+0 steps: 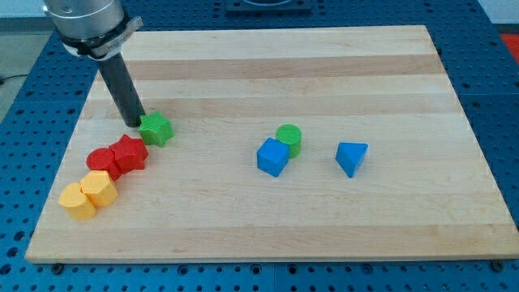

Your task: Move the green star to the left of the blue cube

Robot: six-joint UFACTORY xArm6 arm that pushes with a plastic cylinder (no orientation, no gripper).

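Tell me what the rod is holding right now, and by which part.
Nothing is held. My tip only rests against the view's-left side of the green star block.

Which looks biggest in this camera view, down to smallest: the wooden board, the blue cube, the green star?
1. Wooden board, by far the largest.
2. Blue cube.
3. Green star, only slightly smaller than the cube; it lies farther up the view, so that gap is unsure.

Two green (156,128), red (128,154), yellow (98,188), blue (272,156) blocks each
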